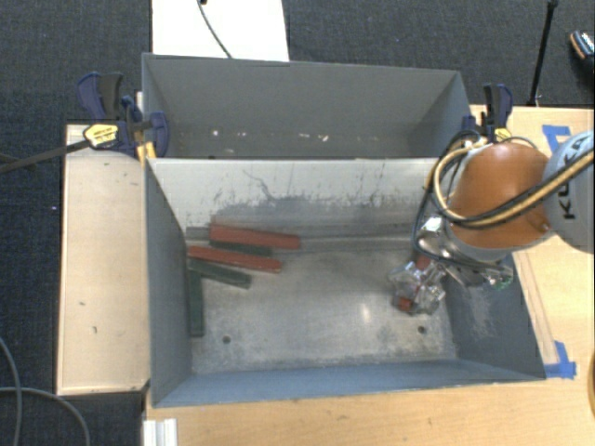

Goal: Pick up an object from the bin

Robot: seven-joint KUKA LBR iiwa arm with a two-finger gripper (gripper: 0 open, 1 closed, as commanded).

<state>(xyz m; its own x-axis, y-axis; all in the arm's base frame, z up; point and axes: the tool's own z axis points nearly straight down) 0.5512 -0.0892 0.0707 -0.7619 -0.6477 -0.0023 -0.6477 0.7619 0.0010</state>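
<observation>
My gripper (416, 286) is low over the bin's floor at the right side, under the orange wrist cover. A small dark red piece (405, 303) sits right at its lower end, touching or just beneath it; I cannot tell whether it is gripped. Far off to the left lie two long red bars (255, 238) (234, 258), well apart from the gripper.
Beside the red bars lie dark green bars, one slanted (221, 276) and one upright along the left wall (194, 307). The arm comes in over the right rim. Bare bin floor stretches between the bars and the gripper.
</observation>
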